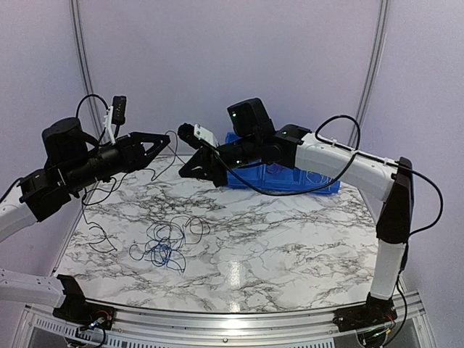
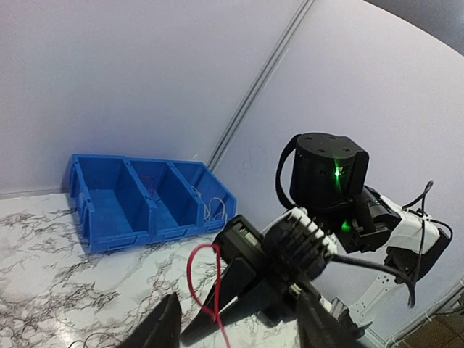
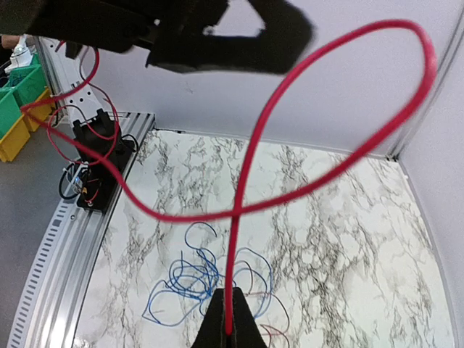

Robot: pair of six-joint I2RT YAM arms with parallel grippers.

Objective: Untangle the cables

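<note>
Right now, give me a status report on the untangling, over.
Right end effector shut on red cable, aloft. Left end effector open near it. Blue tangle on table. End effectors nearly touching.

The left arm (image 1: 72,170) reaches in from the left side, raised and roughly level, its wrist pointing right. The left claw (image 1: 164,143) has its 2 fingers (image 2: 163,328) standing apart. The right arm (image 1: 348,163) rises upright from its base, bends at the elbow and stretches left, with the wrist tipped slightly down. The right claw (image 1: 185,172) is pinched tight on a red cable (image 3: 231,290). The 2 claws face each other, tips near but not touching.
</note>
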